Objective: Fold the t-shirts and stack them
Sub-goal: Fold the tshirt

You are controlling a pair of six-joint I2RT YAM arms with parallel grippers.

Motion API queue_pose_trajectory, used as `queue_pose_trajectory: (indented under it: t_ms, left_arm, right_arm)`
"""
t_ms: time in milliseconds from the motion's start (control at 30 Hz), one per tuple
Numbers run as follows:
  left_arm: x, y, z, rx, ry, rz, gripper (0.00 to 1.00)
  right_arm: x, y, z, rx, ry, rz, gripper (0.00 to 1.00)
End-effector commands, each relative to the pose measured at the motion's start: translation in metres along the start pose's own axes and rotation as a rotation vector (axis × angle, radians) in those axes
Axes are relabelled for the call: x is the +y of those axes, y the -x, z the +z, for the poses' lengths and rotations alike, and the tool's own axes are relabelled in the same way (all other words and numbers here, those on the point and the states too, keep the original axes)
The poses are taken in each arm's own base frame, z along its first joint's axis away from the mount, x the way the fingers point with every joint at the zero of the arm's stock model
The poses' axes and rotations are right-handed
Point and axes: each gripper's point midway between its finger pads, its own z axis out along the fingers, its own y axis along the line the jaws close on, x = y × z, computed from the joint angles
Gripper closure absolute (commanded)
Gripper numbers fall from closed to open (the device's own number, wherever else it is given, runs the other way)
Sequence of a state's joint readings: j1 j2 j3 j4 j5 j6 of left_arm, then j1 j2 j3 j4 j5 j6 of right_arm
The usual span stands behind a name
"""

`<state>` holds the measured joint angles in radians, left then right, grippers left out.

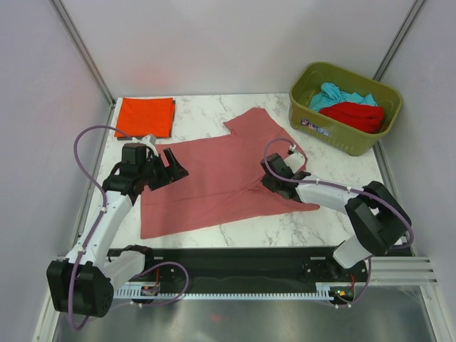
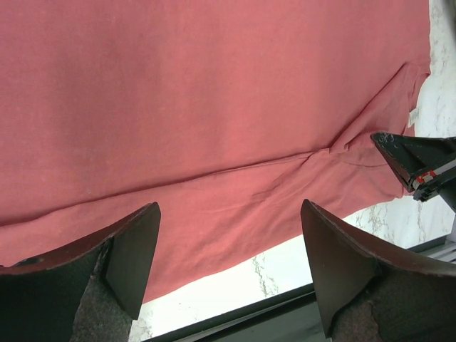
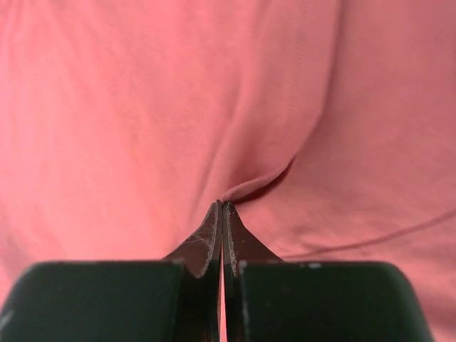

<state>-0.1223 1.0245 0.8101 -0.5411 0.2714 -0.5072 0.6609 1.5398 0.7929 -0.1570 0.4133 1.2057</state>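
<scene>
**Fig. Handling of the spread garment, seen from above and from both wrists.** A dusty pink short-sleeved cloth t-shirt (image 1: 214,182) is shown laid out flat on the white marble counter (image 1: 206,107). Its hem lies toward the left arm and its sleeves toward the right.

The right hand (image 1: 269,184) is clenched tight near the near sleeve. In the right wrist view (image 3: 222,206) a small ridge of cloth rises exactly at the meeting tips, so a pinch of fabric is judged to be caught there. The left hand (image 1: 173,173) is released wide and poised over the hem end. Between its fingers (image 2: 135,242) only smooth cloth is seen, and nothing is gripped.

The garment is judged to be light, limp and without any stiffness of its own, and not fragile. From a single pinch it can be expected to sag and gather, as the creases running toward the right hand suggest. On polished stone some sliding is also to be expected.

Hold is best taken at edges rather than mid-panel, at hem corners and shoulder or sleeve seams. Both layers should be caught together and two points held at once, so that a straight fold line is kept.

A bright orange-red folded t-shirt (image 1: 144,116) is seen at the far left of the counter, marking the stack. A teal t-shirt (image 1: 335,95) and a bright red t-shirt (image 1: 356,116) lie bunched in the olive-green plastic bin (image 1: 319,128) at the far right.
</scene>
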Motion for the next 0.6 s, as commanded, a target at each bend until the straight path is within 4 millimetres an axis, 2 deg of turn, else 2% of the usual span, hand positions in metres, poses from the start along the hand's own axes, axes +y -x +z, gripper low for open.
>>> queue_pose_trajectory:
  t_ms: [0,200,233,400,567]
  left_arm:
    - [-0.006,0.007,0.0,-0.017,-0.032,0.005,0.13]
    - [-0.004,0.008,0.001,-0.018,-0.029,0.001,0.13]
    - [-0.004,0.008,0.001,-0.016,-0.028,-0.001,0.13]
    - [-0.003,0.007,0.002,-0.011,-0.026,-0.005,0.13]
    - [-0.002,0.007,0.004,-0.005,-0.022,-0.009,0.13]
  right_arm:
    - [0.035,0.011,0.003,-0.045,0.098,-0.058,1.0]
    - [0.061,0.007,0.015,-0.03,0.155,-0.166,1.0]
    - [0.075,0.009,0.014,-0.041,0.191,-0.169,1.0]
    - [0.087,0.008,0.024,-0.047,0.194,-0.225,1.0]
    - [0.1,-0.001,0.031,-0.008,0.225,-0.24,1.0]
